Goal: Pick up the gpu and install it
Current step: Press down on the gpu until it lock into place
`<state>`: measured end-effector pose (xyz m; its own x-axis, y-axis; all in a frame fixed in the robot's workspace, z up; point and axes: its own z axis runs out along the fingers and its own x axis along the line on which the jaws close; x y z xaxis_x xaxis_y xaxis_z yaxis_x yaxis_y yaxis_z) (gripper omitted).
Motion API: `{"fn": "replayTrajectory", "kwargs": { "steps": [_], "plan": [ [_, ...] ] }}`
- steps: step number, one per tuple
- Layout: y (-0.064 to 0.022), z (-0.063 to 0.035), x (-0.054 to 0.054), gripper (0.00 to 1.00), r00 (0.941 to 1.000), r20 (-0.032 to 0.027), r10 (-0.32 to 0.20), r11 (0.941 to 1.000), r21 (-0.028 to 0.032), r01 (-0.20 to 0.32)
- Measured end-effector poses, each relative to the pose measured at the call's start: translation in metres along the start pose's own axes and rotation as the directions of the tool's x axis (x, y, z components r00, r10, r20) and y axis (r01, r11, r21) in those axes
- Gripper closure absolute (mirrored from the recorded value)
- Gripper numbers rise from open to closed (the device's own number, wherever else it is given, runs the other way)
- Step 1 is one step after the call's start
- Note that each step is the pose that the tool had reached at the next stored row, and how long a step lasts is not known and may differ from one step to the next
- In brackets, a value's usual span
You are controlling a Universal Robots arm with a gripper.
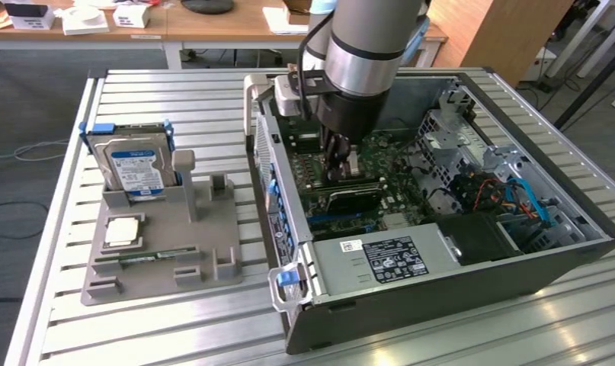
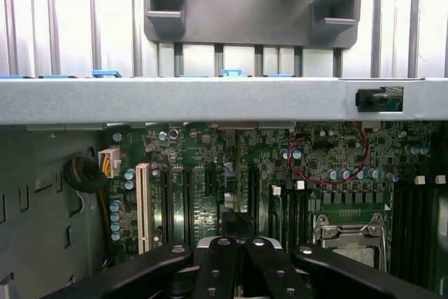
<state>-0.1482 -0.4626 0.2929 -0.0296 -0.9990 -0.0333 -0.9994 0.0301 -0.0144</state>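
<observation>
One shut tool [image 1: 340,169] low between case walls [image 1: 286,206].

The motherboard [image 2: 231,166] is showing dark green, dotted with pale blue capacitors; a white slot [image 2: 143,206] and a red wire [image 2: 329,176] are standing out on it. The hard drive [image 1: 136,166] is presenting silver with a blue-white label. The holder tray [image 1: 164,244] is appearing plain grey. The counter [image 1: 164,99] is displaying ribbed silver slats. The fingers [image 2: 210,271] are showing glossy black.
</observation>
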Motion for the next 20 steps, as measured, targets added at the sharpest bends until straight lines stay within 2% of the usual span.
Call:
{"fn": "replayTrajectory", "kwargs": {
  "steps": [3,10,16,20],
  "plan": [
    [0.0025,0.0005,-0.0011,0.89,1.0,-0.0045,0.0,1.0,0.0006,0.0],
    [0.0032,0.0007,-0.0014,0.89,1.0,-0.0046,0.0,1.0,0.0007,0.0],
    [0.0033,0.0072,-0.0012,0.89,1.0,-0.0046,0.0,1.0,0.0007,0.0],
    [0.0034,0.0076,-0.0014,0.89,1.0,-0.0047,0.0,1.0,0.0007,0.0]
  ]
}}
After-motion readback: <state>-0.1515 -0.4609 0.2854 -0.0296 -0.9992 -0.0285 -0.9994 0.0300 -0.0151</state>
